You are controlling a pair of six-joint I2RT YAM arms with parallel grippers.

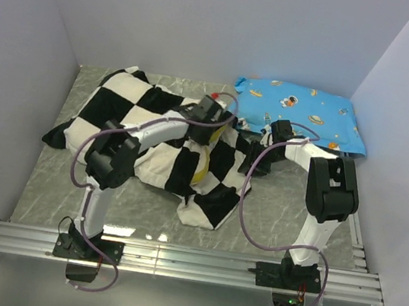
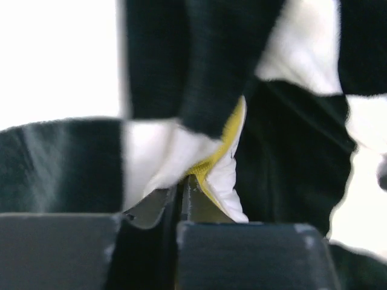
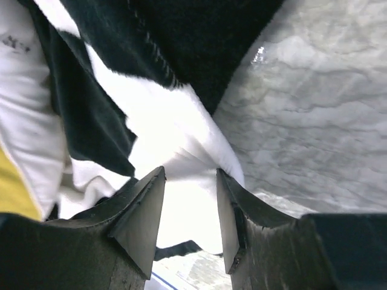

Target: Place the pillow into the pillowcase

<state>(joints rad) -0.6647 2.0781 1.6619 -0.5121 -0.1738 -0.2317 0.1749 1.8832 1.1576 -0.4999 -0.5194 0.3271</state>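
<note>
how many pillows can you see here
2. A blue cartoon-print pillow lies at the back right. The cream pillow is mostly hidden inside the checkered pillowcase at centre, with only its yellow edge showing. The fabric could hide more.

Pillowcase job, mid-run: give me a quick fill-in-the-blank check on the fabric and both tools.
1. The pillowcase has big squares of black and ____.
2. The left tool is shut on the edge of the pillow, which has ____ piping.
3. The right tool is ____, with white cloth between its jaws.
4. The cartoon-print pillow at the table's far right is ____ in colour.

Missing words: white; yellow; open; blue.
</note>
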